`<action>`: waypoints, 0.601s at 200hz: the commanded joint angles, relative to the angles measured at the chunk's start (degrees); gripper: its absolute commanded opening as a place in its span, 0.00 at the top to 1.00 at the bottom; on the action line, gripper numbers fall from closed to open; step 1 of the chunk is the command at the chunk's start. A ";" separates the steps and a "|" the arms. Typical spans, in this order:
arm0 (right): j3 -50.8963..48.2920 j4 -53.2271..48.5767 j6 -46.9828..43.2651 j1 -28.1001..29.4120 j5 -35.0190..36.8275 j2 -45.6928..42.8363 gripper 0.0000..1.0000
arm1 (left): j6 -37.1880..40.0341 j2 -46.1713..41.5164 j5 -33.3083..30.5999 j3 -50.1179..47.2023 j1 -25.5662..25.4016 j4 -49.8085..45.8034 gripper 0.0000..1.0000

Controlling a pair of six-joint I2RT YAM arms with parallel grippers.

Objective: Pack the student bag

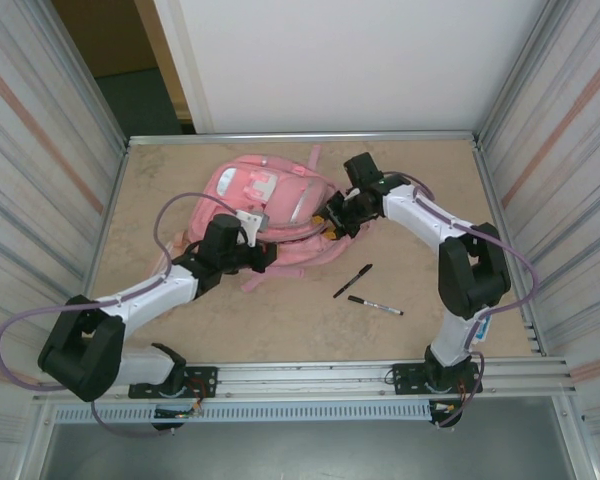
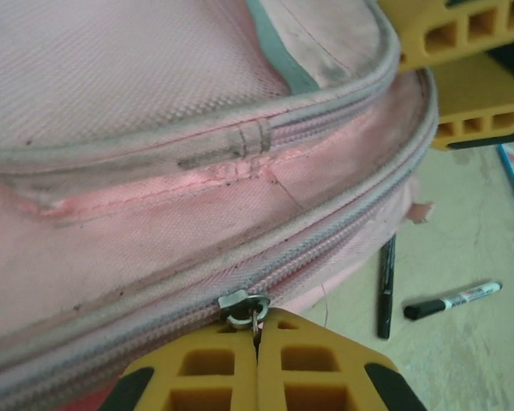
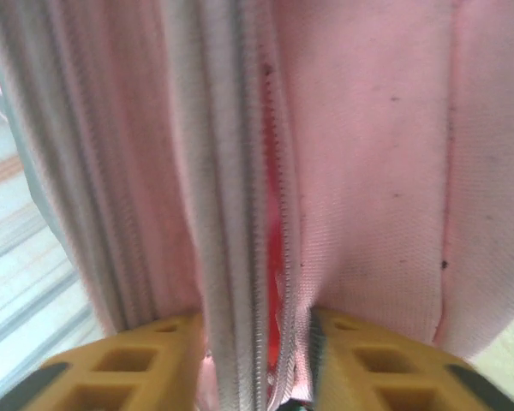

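The student bag (image 1: 242, 190) lies flat on the table's far half, pink with a white patch. My left gripper (image 1: 267, 256) is at its near edge. In the left wrist view the bag (image 2: 154, 77) takes up most of the frame, and my left gripper (image 2: 257, 332) is shut on the metal zipper pull (image 2: 255, 318) hanging from the slider (image 2: 240, 306). My right gripper (image 1: 332, 220) is at the bag's right side. In the right wrist view the right gripper (image 3: 257, 360) is open astride a partly parted zipper (image 3: 274, 171) that shows red inside.
Two black pens (image 1: 352, 281) (image 1: 375, 305) lie on the table to the right of the bag, also seen as a black pen (image 2: 385, 287) and a white-barrelled marker (image 2: 452, 300). The right gripper's yellow fingers (image 2: 475, 111) show at the bag's right side. Metal walls enclose the table.
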 commanded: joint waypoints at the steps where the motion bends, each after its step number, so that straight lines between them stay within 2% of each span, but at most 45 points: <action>1: -0.35 3.28 -1.65 -2.03 -5.34 0.25 0.52 | -3.85 3.26 1.34 3.42 -1.47 7.51 1.00; 23: -3.48 -0.56 1.29 -1.74 -1.61 -3.70 0.46 | -3.35 6.62 1.61 8.63 -2.60 4.78 1.00; 64: -9.98 0.11 6.65 0.61 3.00 -10.65 0.45 | -3.88 9.02 2.21 11.08 -5.22 6.65 1.00; 120: -9.30 3.81 10.89 3.94 4.88 -9.39 0.47 | -6.02 10.06 3.42 10.45 -6.95 9.19 1.00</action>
